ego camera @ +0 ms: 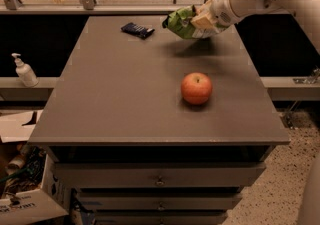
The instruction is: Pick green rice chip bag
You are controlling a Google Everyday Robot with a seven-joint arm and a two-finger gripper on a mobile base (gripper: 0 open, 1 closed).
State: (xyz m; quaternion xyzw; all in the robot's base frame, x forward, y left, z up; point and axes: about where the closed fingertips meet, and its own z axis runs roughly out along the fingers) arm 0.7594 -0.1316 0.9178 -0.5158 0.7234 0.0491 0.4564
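Observation:
The green rice chip bag (181,22) is a crinkly bright-green foil bag with pale print. It hangs above the far right part of the table, clear of the top, with its shadow on the surface below it. My gripper (201,19) is shut on the bag's right side, at the end of the white arm that comes in from the upper right. The bag's right end is hidden behind the gripper's pale fingers (202,21).
A red apple (196,88) sits on the grey table (125,94), right of the middle. A small dark blue wrapper (137,30) lies at the far edge. A soap dispenser (23,71) stands on a ledge at left. Boxes lie on the floor at lower left.

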